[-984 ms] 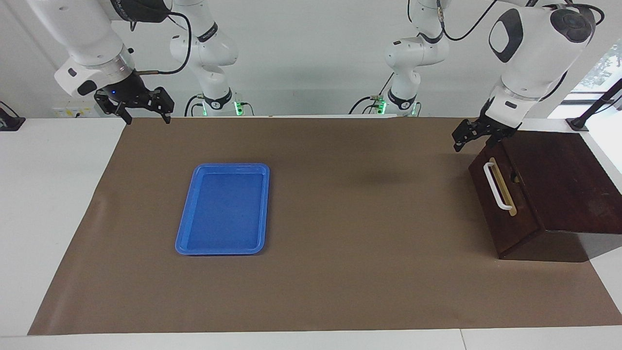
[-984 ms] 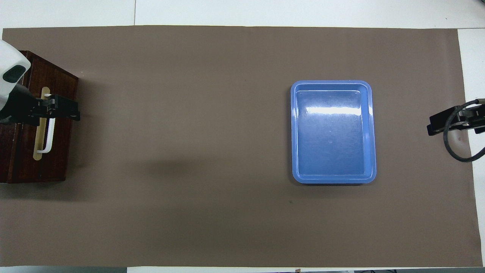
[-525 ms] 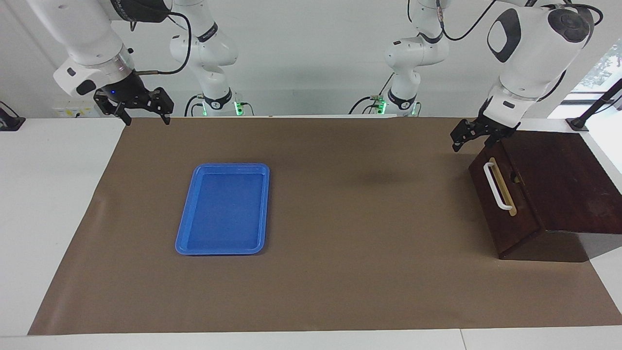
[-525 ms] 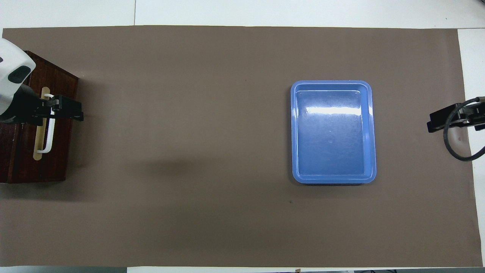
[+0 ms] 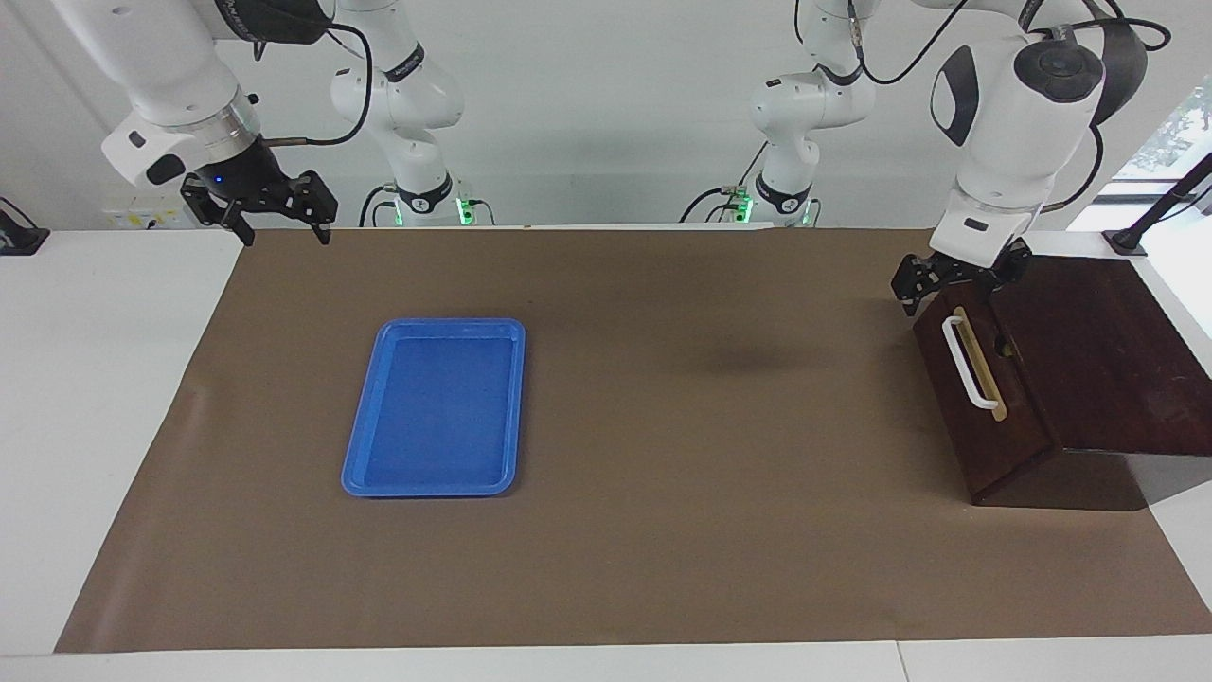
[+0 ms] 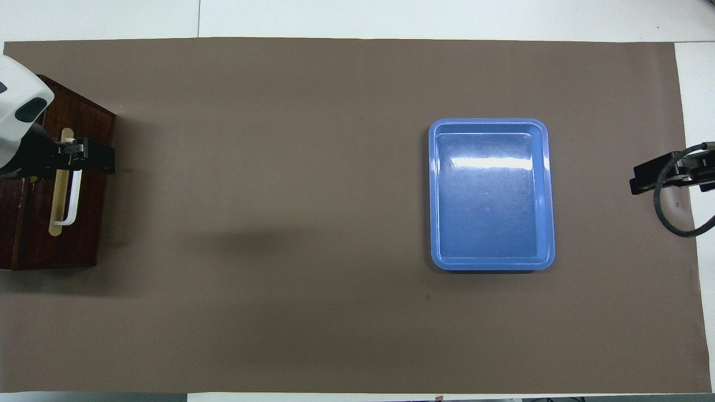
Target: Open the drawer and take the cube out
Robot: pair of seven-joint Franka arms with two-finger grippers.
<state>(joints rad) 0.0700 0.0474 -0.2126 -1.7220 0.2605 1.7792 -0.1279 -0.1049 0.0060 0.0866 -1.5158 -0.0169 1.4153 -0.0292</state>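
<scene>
The drawer is sitting shut at the left arm's end of the counter, its dark brown front carrying a white bar handle on a tan strip, and the wooden cabinet that houses it is resting partly on the brown mat. The left gripper is hanging over the upper edge of the drawer front, just above the end of the handle farther from the robots; its fingers are standing released, with nothing between them, and whether they are touching the handle cannot be told. In the overhead view this gripper is covering that same end of the handle. The cube is not showing in either view. The right gripper is waiting in the air over the mat's edge at the right arm's end of the counter, its fingers spread and empty. A blue tray is lying flat and empty on the mat, toward the right arm's end and well apart from the drawer.
</scene>
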